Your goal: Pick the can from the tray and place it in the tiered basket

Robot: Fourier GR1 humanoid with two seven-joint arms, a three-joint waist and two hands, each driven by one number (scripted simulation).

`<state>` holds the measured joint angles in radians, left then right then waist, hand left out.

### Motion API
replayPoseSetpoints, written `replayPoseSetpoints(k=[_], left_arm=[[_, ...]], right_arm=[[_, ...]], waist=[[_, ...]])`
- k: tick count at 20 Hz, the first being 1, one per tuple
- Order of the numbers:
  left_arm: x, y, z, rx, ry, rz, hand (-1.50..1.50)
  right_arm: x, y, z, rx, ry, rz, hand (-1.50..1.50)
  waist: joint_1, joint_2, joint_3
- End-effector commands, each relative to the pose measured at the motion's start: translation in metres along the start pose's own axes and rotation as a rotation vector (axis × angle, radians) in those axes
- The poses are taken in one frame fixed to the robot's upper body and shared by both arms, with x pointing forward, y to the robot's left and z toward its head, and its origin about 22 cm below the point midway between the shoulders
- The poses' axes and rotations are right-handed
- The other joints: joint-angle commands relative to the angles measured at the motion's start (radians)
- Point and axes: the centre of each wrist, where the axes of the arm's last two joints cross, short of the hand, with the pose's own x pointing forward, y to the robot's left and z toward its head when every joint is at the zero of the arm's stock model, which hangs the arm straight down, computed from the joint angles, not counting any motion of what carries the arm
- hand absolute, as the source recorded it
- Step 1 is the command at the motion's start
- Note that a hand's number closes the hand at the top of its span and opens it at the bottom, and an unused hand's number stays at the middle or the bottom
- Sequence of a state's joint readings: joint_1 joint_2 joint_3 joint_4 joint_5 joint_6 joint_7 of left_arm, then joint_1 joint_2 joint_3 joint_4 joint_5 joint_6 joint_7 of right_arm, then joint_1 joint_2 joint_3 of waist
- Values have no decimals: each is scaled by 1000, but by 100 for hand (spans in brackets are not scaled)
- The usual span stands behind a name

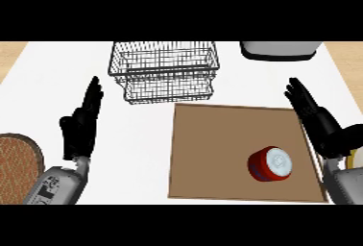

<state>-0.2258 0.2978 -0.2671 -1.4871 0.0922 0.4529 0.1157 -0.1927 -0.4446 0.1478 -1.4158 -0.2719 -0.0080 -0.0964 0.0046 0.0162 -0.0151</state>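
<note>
Both hands are just hanging there with fingers straight and holding nothing. The left hand (79, 126) is up over the white counter (142, 158) on the left side, fingers pointing away from the robot, grey forearm coming in from the lower edge. The right hand (320, 121) sits at the right edge of the tray (212, 158), fingers also pointing away, relaxed and flat. One can (271, 164), red with a pale top, stands on the tray toward its right side, near the right hand but not touching it. One wire basket (164, 71) sits beyond the tray, at the far side of the counter. Also one woven mat (16, 163) at the left edge and one grey appliance (280, 50) at the far right.
</note>
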Motion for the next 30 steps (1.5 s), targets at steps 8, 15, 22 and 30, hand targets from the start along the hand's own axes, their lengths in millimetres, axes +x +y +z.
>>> replayPoseSetpoints(k=[8, 15, 22, 30], left_arm=[[-46, -1, 19, -333, 12, 118, 0], [-57, -2, 18, -331, 21, 112, 0], [-67, 11, 31, -302, 45, 112, 0], [-59, 11, 17, -332, 28, 119, 0]], right_arm=[[17, 133, -26, 132, 83, 26, -150], [40, 129, 10, 187, -160, -19, -150], [112, 59, 2, 223, -84, 593, -150], [159, 49, 18, 503, 186, 1176, -150]], waist=[[4, -13, 13], [-14, -18, 14], [-28, -35, 8], [-22, -26, 9]])
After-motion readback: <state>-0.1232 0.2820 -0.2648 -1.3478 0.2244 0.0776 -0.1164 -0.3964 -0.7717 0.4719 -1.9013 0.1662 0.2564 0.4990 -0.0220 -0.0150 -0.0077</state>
